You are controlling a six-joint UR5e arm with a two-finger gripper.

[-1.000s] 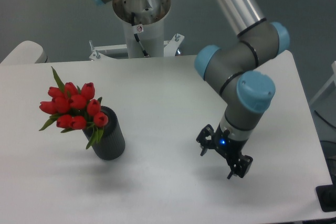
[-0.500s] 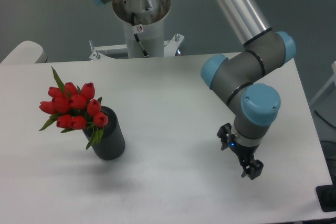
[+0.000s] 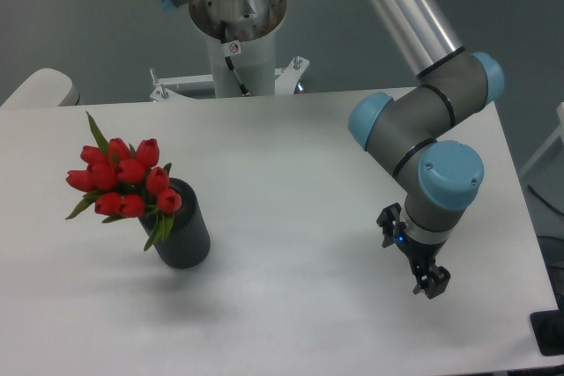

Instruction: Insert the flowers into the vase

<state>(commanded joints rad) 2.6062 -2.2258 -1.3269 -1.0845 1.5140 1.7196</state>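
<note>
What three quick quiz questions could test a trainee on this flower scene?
1. True or false: the flowers already sit in the vase.
2. Which side of the picture is the pincer on: A) left, B) right?
3. What colour are the buds?

Key: 1. True, their stems go into its mouth. 2. B, apart from the vase, over the table. 3. Red.

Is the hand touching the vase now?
Apart. The camera shows the hand far right of the vase, with bare table between them.
</note>
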